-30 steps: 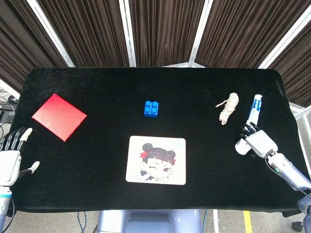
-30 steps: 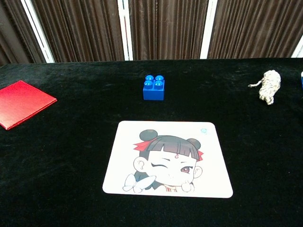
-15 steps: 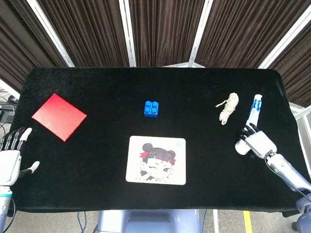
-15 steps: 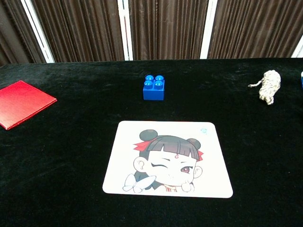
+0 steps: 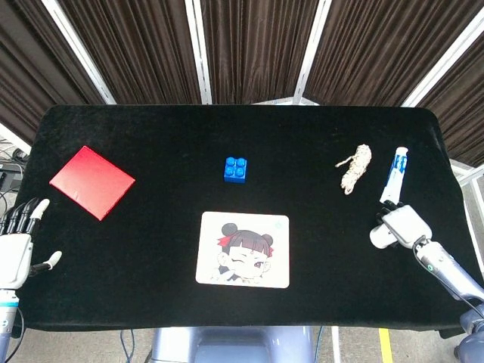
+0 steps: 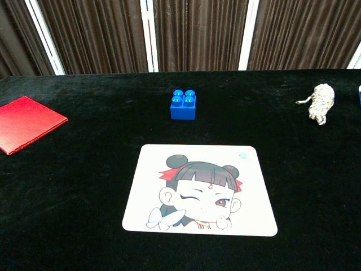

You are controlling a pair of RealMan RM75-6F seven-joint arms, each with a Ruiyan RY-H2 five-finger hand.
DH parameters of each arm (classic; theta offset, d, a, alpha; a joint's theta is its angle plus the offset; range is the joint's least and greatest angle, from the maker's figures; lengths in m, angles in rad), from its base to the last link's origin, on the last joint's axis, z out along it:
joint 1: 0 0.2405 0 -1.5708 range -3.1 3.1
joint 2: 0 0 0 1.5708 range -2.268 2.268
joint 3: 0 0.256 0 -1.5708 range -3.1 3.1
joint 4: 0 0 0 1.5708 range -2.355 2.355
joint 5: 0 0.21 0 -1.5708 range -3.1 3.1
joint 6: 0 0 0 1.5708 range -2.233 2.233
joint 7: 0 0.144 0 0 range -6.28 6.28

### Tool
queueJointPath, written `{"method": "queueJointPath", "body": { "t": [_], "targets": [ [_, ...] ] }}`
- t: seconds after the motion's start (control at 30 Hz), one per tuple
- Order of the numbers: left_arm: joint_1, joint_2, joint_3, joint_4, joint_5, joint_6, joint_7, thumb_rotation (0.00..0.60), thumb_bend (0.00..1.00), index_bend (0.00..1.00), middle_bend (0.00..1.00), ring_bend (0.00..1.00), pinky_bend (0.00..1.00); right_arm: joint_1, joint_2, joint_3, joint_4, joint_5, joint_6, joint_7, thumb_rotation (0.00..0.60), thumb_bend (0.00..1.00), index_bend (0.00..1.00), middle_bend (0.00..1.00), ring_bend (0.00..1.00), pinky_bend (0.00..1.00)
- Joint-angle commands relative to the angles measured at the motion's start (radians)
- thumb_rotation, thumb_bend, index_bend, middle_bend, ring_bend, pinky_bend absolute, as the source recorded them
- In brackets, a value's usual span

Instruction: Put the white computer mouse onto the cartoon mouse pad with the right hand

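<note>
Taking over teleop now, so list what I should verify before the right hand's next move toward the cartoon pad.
1. White computer mouse located: ok, its white end sticks out from under the right hand.
2. Right hand's grip: cannot tell; its fingers are hidden.
3. Cartoon mouse pad free: ok, nothing lies on it.
4. Path from right hand to pad: ok, only bare black cloth.
5. Blue-and-white tube clear of the hand: not ok, it lies just beyond it.
6. Left hand out of the way: ok, at the table's left edge, holding nothing.

Matt black cloth on table (image 5: pixel 151 249), glossy plastic blue brick (image 6: pixel 183 105), rough twisted rope bundle (image 6: pixel 320 103), smooth printed mouse pad (image 6: pixel 141 212).
</note>
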Motion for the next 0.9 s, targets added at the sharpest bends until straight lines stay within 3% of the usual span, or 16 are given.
{"method": "queueJointPath", "body": {
  "t": [0.03, 0.6, 0.9],
  "targets": [
    [0.0, 0.0, 0.0, 0.0, -0.001, 0.0, -0.001, 0.6, 0.22, 0.0, 0.0, 0.0, 0.0, -0.004, -0.003, 0.0, 0.002, -0.003, 0.024, 0.005, 0.6, 0.1, 0.6, 0.56, 0.42, 0.67],
    [-0.001, 0.004, 0.0, 0.0, 0.0, -0.005, -0.015, 0.6, 0.22, 0.0, 0.0, 0.0, 0.0, 0.067, 0.035, 0.027, -0.056, -0.014, 0.137, -0.036, 0.6, 0.12, 0.65, 0.6, 0.46, 0.71],
    [-0.003, 0.008, 0.004, 0.005, 0.005, -0.01, -0.03, 0.6, 0.22, 0.0, 0.0, 0.0, 0.0, 0.187, 0.067, 0.063, -0.191, -0.037, 0.184, -0.112, 0.6, 0.12, 0.65, 0.6, 0.46, 0.71]
  ]
}}
